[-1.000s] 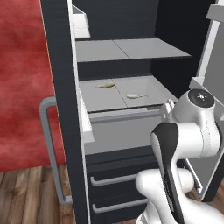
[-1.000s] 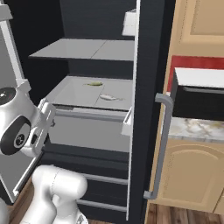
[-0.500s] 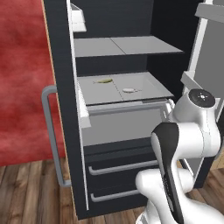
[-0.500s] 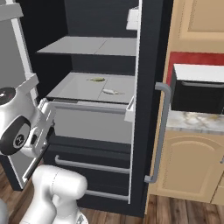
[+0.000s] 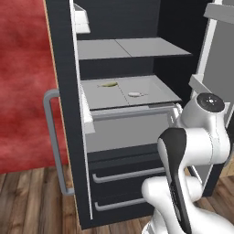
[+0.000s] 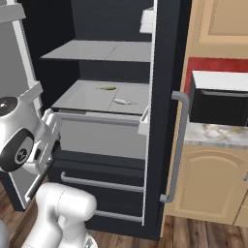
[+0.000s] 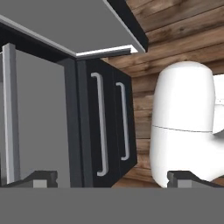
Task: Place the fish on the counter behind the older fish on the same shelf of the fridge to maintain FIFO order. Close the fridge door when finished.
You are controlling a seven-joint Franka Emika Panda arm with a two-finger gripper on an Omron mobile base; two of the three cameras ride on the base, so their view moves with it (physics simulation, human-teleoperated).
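1. The fish lay on the shelf inside the open fridge, toward the far left, with the older fish nearer and to its right, the two apart
2. The placing looked finished, so closing the door seemed to be the step in hand
3. The gripper stood wide and empty, pointing down past the bottom drawers
4. Next the arm would need to reach the open door and swing it shut
5. That door was cut off at the frame edges, and the counter showed just a strip at the right
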